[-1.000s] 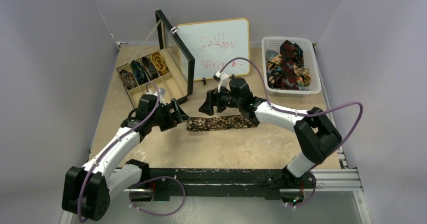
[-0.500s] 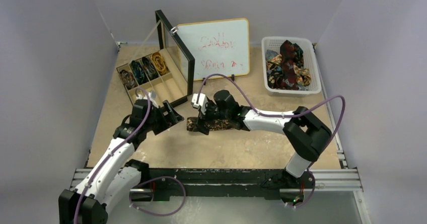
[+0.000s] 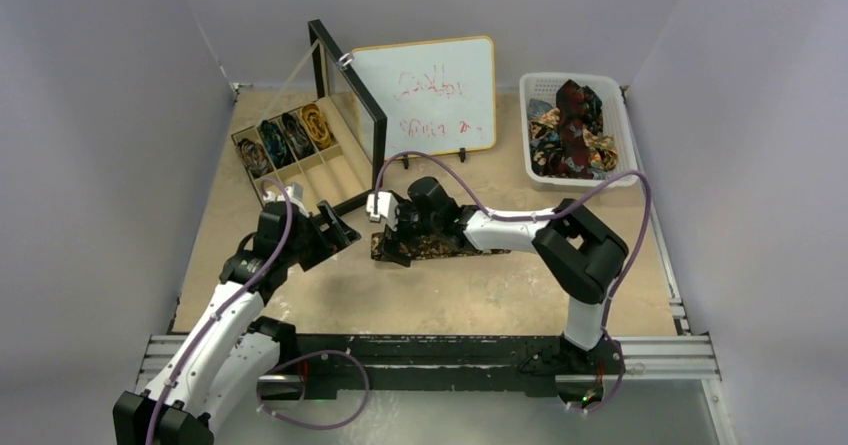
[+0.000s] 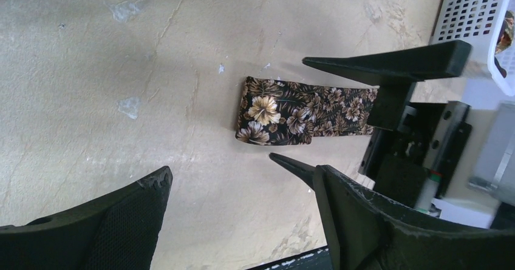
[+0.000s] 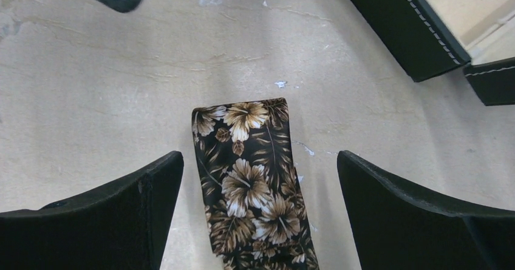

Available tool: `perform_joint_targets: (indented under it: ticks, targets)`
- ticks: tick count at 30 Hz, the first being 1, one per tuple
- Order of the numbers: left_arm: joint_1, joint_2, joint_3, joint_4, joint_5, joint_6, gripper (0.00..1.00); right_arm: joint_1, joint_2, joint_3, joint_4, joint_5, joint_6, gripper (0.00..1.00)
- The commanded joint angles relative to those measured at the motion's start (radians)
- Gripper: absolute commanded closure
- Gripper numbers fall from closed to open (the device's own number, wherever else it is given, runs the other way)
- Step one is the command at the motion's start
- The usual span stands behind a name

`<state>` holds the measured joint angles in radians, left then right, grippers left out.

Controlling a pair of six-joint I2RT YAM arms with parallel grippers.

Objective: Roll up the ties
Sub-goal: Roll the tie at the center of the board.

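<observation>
Straddles the end of the floral tie (image 3: 445, 245) with right gripper (image 5: 255, 164) spread wide; hovers left gripper (image 3: 343, 233), spread and empty, at its nine o'clock.

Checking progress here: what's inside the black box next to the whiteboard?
In the box, four rolled ties fill the back row; the front slots that show look bare. The left arm hides its near corner.
</observation>
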<state>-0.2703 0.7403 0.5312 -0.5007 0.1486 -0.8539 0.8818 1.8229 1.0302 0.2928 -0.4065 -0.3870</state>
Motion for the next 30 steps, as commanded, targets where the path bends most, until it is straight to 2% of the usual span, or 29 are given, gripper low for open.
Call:
perform_joint_targets:
  ticks: [1, 8, 19, 22, 27, 29, 30]
  targets:
    - [0.006, -0.01, 0.009, 0.0, -0.014, -0.003, 0.15, 0.004, 0.048, 0.051, -0.018, -0.036, -0.027, 0.01]
    - [0.006, -0.011, 0.013, -0.01, -0.014, -0.001, 0.15, 0.003, 0.099, 0.064, -0.009, -0.044, -0.01, 0.05]
    - [0.006, -0.003, -0.002, -0.001, 0.007, 0.003, 0.15, 0.075, 0.08, -0.047, 0.08, -0.031, 0.107, 0.37]
    - [0.006, -0.002, -0.009, -0.003, 0.018, 0.0, 0.15, 0.109, 0.07, -0.082, 0.105, -0.009, 0.16, 0.42]
    - [0.006, -0.016, -0.02, -0.008, 0.033, -0.003, 0.15, 0.14, 0.05, -0.125, 0.151, 0.026, 0.214, 0.47]
    - [0.006, -0.021, -0.027, -0.009, 0.039, -0.007, 0.15, 0.144, 0.044, -0.122, 0.14, 0.032, 0.208, 0.44]
    - [0.006, -0.024, -0.031, -0.008, 0.043, -0.011, 0.15, 0.144, 0.039, -0.119, 0.133, 0.033, 0.203, 0.4]
